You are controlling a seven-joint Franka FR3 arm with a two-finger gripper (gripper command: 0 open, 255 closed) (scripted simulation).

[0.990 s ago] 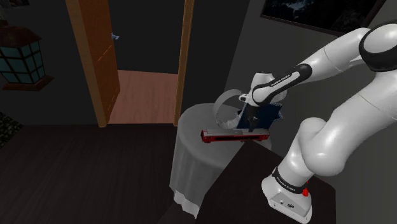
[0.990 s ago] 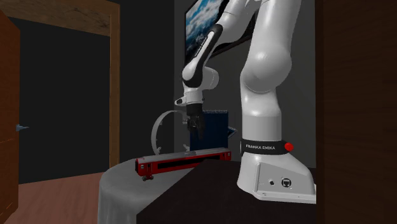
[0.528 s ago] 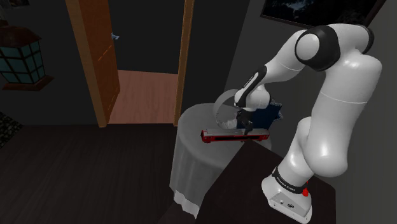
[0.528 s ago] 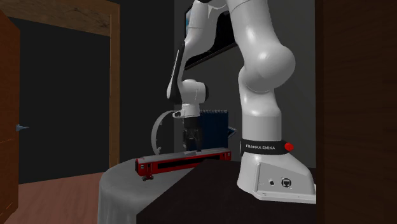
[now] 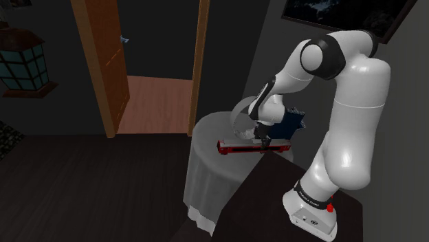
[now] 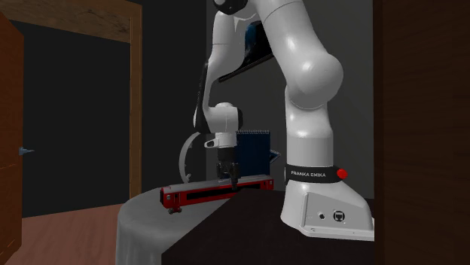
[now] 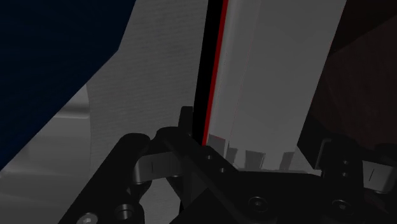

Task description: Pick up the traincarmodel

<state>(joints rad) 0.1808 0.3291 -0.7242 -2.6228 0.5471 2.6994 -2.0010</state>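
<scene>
A round table [image 5: 210,134] draped in grey cloth stands in a dim room before an open wooden door [image 5: 103,62], with a reddish floor [image 5: 155,103] beyond the doorway. A lantern [image 5: 24,65] sits at the shoulder view's left edge, and a framed picture [image 5: 337,14] hangs on the dark wall above the white arm [image 5: 350,117]. The long red train car [image 5: 237,147] lies flat along the table's side nearest the dark stand [image 5: 265,196], with an upright dark blue notebook [image 6: 256,147] and a grey ring [image 6: 188,154] behind it. The black gripper [image 6: 228,179] points straight down at the train's roof, a little off its middle toward the stand. The wrist view adds what the other two cannot: the fingers [image 7: 185,124] stand apart, astride the grey roof with its red edge, not clamped on it. One finger is largely lost in shadow there, and whether either touches the train's sides is hard to make out. The second exterior view cuts the arm off at its top edge.
</scene>
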